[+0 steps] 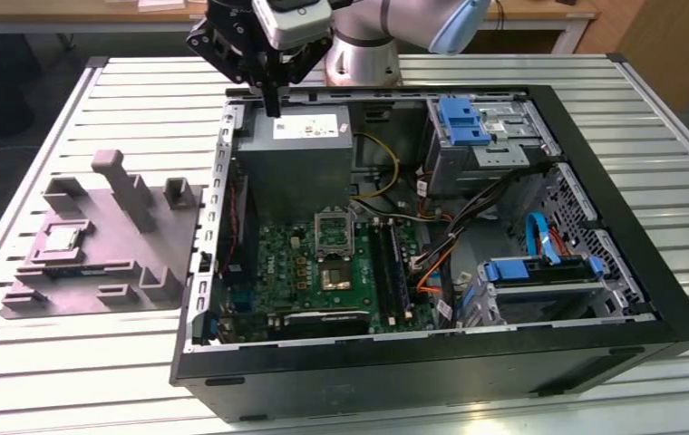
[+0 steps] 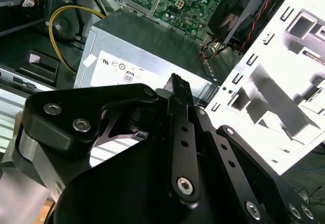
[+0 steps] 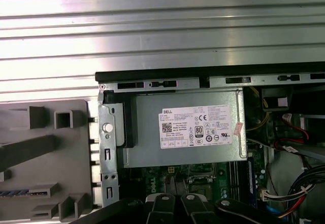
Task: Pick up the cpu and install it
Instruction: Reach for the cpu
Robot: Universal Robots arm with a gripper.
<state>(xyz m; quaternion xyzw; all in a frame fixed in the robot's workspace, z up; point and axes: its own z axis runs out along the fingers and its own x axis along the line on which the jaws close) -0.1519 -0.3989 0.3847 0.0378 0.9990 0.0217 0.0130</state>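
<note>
The cpu is a small pale square chip lying flat in a recess of the grey plastic tray, on the exterior view's left, outside the computer case. My gripper hangs well away from it, over the far left corner of the open case, just above the grey power-supply box. Its black fingers are pressed together, shut, and hold nothing. On the green motherboard, the black square socket lies with its metal frame flipped open.
The black case wall rings the inside. Drive cages with blue clips and bundled cables fill the case's right half. Upright blocks rise from the tray. The slatted metal table surrounds both.
</note>
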